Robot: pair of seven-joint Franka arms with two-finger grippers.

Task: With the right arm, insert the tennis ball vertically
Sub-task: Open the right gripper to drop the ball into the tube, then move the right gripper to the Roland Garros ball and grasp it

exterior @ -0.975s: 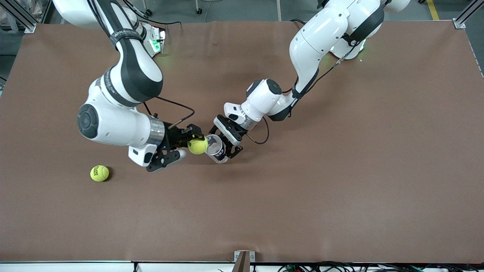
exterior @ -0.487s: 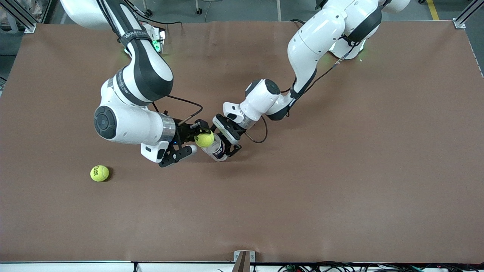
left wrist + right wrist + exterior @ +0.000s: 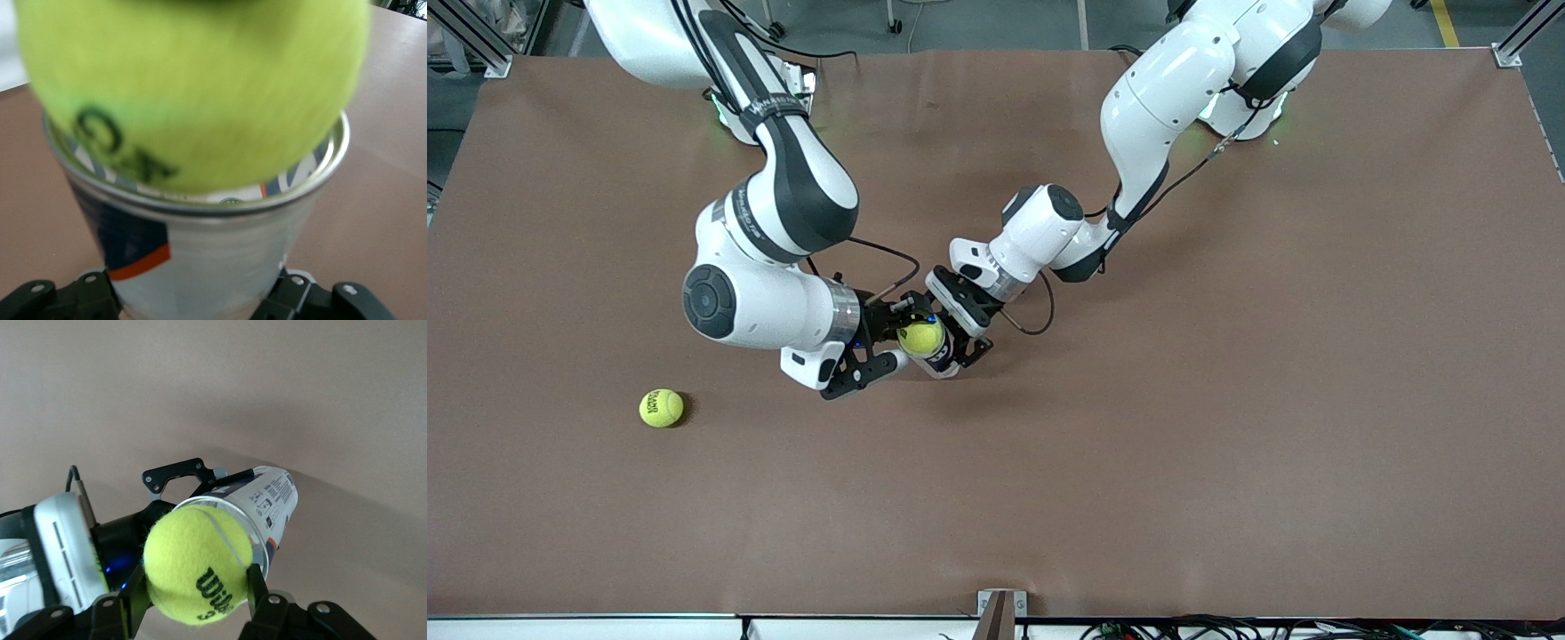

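My right gripper (image 3: 919, 339) is shut on a yellow-green tennis ball (image 3: 921, 337). The black fingers (image 3: 255, 583) pinch the ball (image 3: 197, 563) from both sides. My left gripper (image 3: 953, 343) is shut on a clear tennis-ball can (image 3: 942, 358) with a blue and orange label. It holds the can tilted just above the table. The ball (image 3: 193, 87) sits at the can's (image 3: 200, 247) open mouth and covers it, touching the metal rim. The left gripper (image 3: 197, 301) grips the can low on its body. The can (image 3: 270, 500) lies past the ball in the right wrist view.
A second tennis ball (image 3: 661, 408) lies on the brown table (image 3: 1227, 400), toward the right arm's end and nearer to the front camera than the grippers. A metal bracket (image 3: 997, 613) stands at the table's near edge.
My right gripper has carried the ball toward the left gripper, from beside the can's mouth to onto it. The left gripper and can have hardly moved.
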